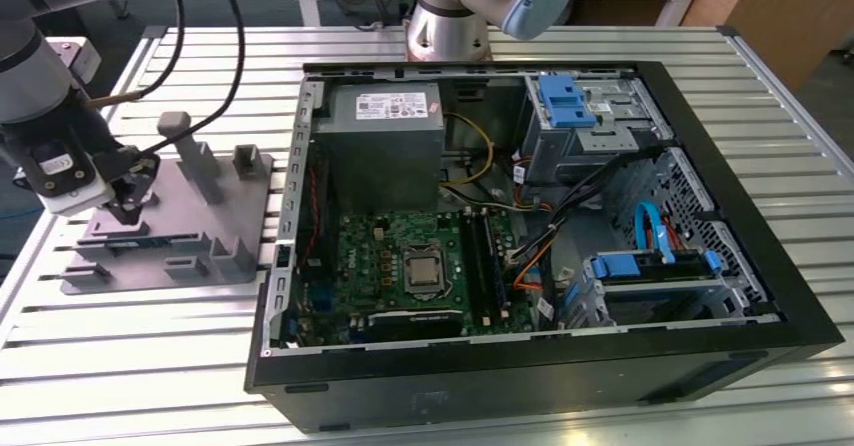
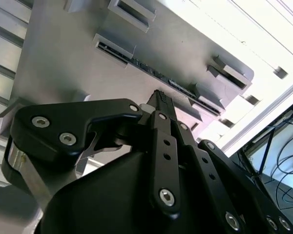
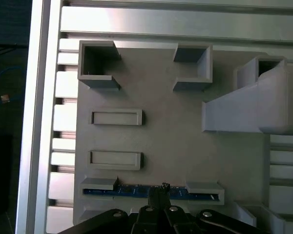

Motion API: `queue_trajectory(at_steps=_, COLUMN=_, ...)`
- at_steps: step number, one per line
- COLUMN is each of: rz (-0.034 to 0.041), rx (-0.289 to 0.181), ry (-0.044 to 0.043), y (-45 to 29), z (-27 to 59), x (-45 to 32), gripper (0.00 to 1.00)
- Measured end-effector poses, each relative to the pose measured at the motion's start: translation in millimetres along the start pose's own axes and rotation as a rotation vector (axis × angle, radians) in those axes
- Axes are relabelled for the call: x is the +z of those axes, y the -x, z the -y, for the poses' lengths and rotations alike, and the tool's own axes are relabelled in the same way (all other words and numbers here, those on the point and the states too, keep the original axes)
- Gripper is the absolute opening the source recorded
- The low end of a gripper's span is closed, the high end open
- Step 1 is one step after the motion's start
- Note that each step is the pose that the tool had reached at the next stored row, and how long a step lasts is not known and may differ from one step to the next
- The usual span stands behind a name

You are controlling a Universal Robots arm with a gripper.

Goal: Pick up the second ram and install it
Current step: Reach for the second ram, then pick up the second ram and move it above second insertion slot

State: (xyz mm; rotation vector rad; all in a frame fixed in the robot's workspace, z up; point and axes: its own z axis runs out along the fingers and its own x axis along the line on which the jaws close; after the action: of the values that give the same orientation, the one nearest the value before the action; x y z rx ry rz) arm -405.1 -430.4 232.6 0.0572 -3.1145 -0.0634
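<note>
While the black robot hand [image 3: 158, 190] hangs over the grey plastic tray with upright posts [image 3: 176, 141], its tips sit pinched narrow, right at the top edge of the second ram [image 3: 112, 191], a long, thin, blue-green circuit-board stick. That stick stands on its edge in a slot of the tray, which lies on the slatted metal surface [image 1: 134, 366] beside the open black computer case [image 1: 534, 391]. I cannot tell if the stick is really caught between the tips. If the pinch is weak or crooked, I think the stick could tilt, jam in its slot, or slip and fall.
</note>
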Motion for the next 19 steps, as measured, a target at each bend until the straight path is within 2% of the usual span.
queue_trajectory(at_steps=15, rz=-0.0001, rx=-0.001, ry=-0.0001, y=-0.4, z=0.1, x=1.9, gripper=0.10)
queue_trajectory(at_steps=19, rz=-0.0010, rx=-0.024, ry=-0.0006, y=-0.3, z=0.0, x=2.0, gripper=0.10)
